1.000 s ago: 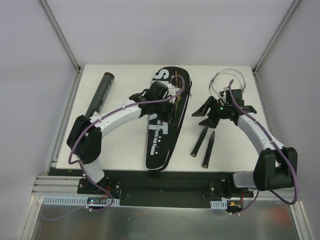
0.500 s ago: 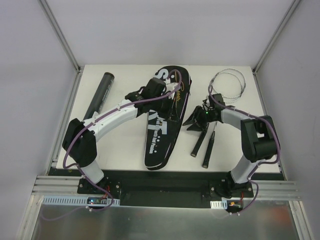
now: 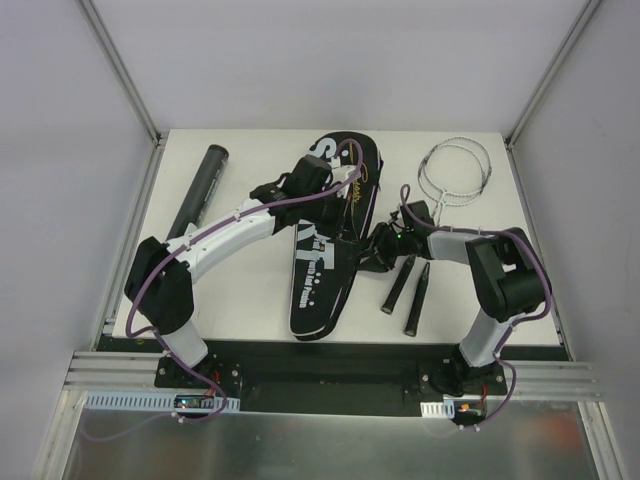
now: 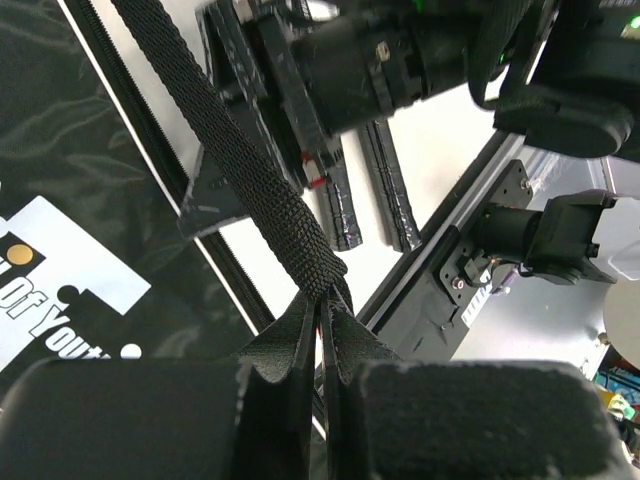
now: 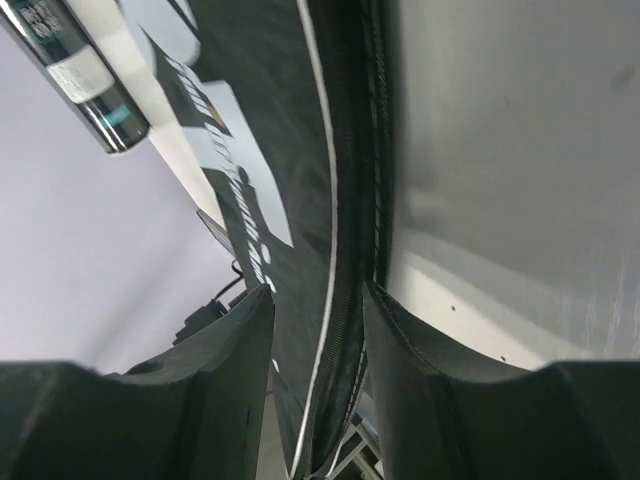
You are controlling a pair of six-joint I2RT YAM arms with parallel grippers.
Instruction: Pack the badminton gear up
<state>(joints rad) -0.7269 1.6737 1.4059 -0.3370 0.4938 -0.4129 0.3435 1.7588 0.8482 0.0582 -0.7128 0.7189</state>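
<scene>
- The long black tube point(image 3: 203, 188) is lying at the left of the white table point(image 3: 250, 300), its near end close by the left arm and not obstructing the work.
- The left gripper point(image 4: 322, 335) is clenching the black woven strap point(image 4: 240, 160) of the bag, and the strap is running taut from its closed jaws.
- The black racket bag with white SPORT lettering point(image 3: 318, 275) is lying flat along the middle of the table, between the tube and the rackets.
- The right gripper point(image 5: 318, 295) is closing on the bag's right edge, with the zip seam lying between its two fingers.
- Judged step: the arms are opening the bag. To do it well:
  - hold the strap steady as an anchor;
  - pinch the edge and draw it up and away slowly, so the fabric is not slipping out of the jaws;
  - stop if the whole bag is sliding rather than parting.
- The two thin silver rackets with black handles point(image 3: 399, 284) are lying unpacked just beside the bag's right edge, their hoops pointing to the far right corner.
- The right wrist is hanging close over those handles, so a wide pull risks knocking them.
- No shuttlecocks are showing in any view.
</scene>
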